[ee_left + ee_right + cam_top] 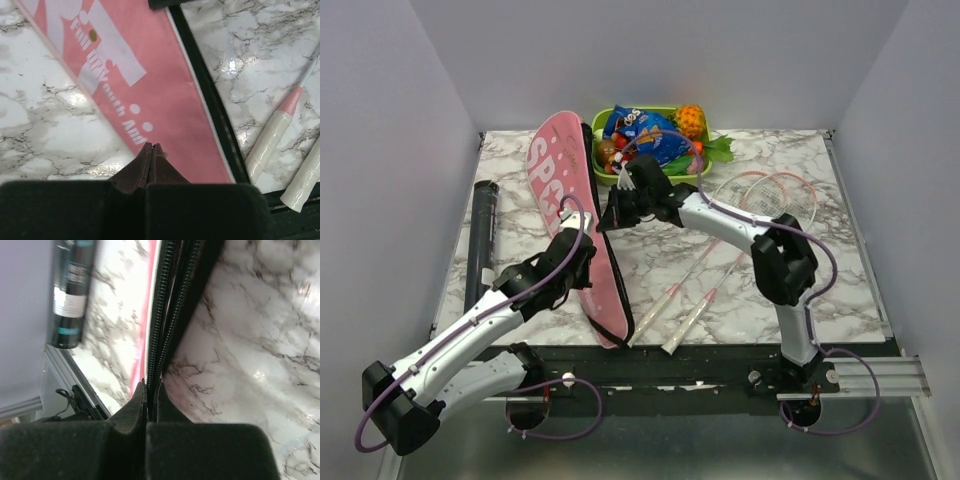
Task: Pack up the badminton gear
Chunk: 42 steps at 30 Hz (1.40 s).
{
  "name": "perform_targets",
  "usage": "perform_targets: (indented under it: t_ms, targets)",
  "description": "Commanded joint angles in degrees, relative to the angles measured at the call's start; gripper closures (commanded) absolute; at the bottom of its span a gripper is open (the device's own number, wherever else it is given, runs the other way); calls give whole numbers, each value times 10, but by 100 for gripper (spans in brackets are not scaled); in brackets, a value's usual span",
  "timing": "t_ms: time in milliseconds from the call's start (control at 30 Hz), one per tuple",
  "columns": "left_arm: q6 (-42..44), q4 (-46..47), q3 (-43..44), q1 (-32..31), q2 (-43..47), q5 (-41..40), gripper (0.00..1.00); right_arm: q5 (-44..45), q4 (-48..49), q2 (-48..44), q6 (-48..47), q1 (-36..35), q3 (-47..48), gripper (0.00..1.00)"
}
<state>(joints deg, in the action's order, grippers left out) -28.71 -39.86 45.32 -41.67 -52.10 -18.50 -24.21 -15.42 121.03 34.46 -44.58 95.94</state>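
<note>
Right gripper (148, 385) jaws pinch bag (165, 100) zipper (left gripper (151, 146) jaws pressed together atop bag).

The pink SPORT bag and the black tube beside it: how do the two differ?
The pink bag is flat and racket-shaped, widest at its far end; the black tube is a slim round cylinder. The bag lies slanted, the tube straight along the left edge of the marble table. The right gripper pinches the bag's zipper edge, while nothing touches the tube. Both are long, but only the tube lies flat on the table.
</note>
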Motion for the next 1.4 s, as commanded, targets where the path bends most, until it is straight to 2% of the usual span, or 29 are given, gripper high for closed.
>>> perform_targets:
  t_ms: [0,267,433,600,733,833,933,967,1067,1167,1233,1367]
  targets:
    - [9,13,9,-2,23,-34,100,63,53,-91,-51,-3,-8,99]
    - [18,16,1,-3,39,-49,100,217,67,-189,-55,-2,-56,99]
    - [28,17,1,-2,39,-49,100,320,86,-271,17,4,-144,99]
    - [43,21,12,-2,33,-43,100,308,116,-299,189,47,-250,99]
    - [61,29,17,-3,20,-40,100,303,137,-287,252,59,-307,99]
    - [69,36,17,-3,9,-33,100,286,141,-260,279,66,-312,99]
    - [73,41,17,-2,-1,-29,100,253,137,-236,265,67,-296,68]
    - [74,41,17,-3,-6,-28,100,245,133,-231,262,67,-291,54]
    - [76,41,20,-3,-16,-29,100,223,92,-228,243,67,-279,39]
    - [75,40,27,-2,-26,-36,95,238,32,-243,215,67,-275,32]
    - [74,40,32,-2,-31,-42,87,260,8,-264,188,67,-291,32]
    - [72,46,36,-2,-49,-47,80,249,0,-301,157,68,-334,32]
